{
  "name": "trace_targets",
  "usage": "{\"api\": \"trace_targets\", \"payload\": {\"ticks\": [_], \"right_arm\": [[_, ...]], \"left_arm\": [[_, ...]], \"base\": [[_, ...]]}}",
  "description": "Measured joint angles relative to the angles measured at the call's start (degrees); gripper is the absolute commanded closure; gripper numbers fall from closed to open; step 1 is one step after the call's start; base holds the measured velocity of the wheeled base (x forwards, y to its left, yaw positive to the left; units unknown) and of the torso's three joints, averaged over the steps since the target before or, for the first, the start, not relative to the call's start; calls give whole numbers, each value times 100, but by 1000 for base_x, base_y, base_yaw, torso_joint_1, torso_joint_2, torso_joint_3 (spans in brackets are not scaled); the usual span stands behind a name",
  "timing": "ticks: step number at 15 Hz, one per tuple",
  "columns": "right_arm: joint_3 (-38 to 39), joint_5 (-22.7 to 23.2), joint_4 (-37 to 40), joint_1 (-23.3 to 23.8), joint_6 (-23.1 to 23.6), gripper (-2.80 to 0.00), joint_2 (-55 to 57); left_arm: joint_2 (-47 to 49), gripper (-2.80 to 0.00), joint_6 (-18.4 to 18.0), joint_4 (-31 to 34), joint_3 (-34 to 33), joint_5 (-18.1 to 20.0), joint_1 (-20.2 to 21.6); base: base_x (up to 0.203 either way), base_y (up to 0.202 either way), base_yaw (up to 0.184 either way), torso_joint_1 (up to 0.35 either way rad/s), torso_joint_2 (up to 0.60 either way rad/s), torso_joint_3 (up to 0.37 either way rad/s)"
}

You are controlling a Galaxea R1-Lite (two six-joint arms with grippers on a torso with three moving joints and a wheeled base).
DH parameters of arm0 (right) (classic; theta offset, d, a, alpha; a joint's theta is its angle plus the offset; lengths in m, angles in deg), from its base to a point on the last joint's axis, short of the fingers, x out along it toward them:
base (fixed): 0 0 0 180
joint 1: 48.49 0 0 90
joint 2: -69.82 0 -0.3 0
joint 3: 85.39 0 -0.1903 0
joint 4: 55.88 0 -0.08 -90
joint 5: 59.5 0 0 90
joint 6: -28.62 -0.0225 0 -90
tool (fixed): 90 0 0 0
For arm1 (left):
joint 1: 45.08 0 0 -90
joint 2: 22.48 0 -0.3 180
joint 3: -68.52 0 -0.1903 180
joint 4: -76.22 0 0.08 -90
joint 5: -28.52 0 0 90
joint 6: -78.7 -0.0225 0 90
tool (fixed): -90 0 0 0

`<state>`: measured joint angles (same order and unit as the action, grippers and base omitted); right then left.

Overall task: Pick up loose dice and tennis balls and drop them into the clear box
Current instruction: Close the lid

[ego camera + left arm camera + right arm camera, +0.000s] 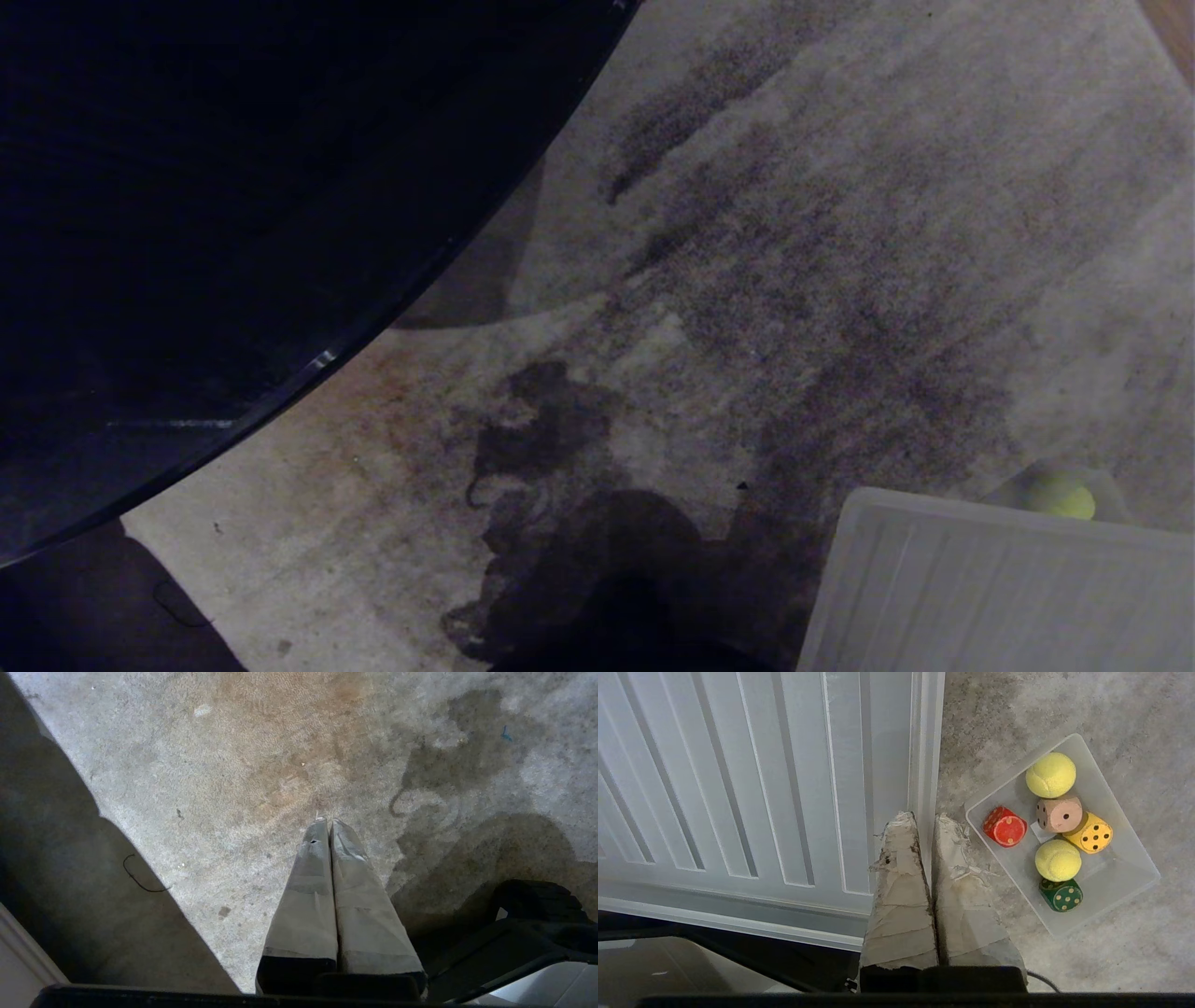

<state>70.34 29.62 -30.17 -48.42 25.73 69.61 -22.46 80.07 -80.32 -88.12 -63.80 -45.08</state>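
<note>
Clear box [1115, 877] sits on carpet [1064, 709] just beside right gripper [924, 819], jaws pressed together, empty. Box holds four dice, two tennis balls [1051, 774]. Left gripper [327, 822], jaws likewise together, empty, over bare carpet. No loose pieces visible; judged complete.

Carpet [1064, 709] bears clear box [1125, 877], lid [738, 788].

The head view is dim and grainy, a black curved tabletop [187, 187] swallowing its left side and casting a soft shadow on the carpet [840, 233]. Both wrist views are brighter and sharp, daylight evenly spread, with dark shadows pooling near their lower edges.
</note>
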Motion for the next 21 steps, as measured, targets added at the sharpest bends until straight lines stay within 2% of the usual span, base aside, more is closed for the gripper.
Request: {"api": "trace_targets", "payload": {"ticks": [7, 10, 21], "right_arm": [[0, 0, 0, 4, 0, 0, 0], [2, 0, 2, 2, 0, 0, 2], [0, 0, 0, 0, 2, 0, 5]], "left_arm": [[0, 0, 41, -2, 0, -7, 0], [0, 0, 266, -9, 0, -20, 0], [0, 0, 201, -20, 0, 1, 0]], "base": [[0, 0, 0, 0, 0, 0], [0, 0, 0, 0, 0, 0], [0, 0, 0, 0, 0, 0]]}}
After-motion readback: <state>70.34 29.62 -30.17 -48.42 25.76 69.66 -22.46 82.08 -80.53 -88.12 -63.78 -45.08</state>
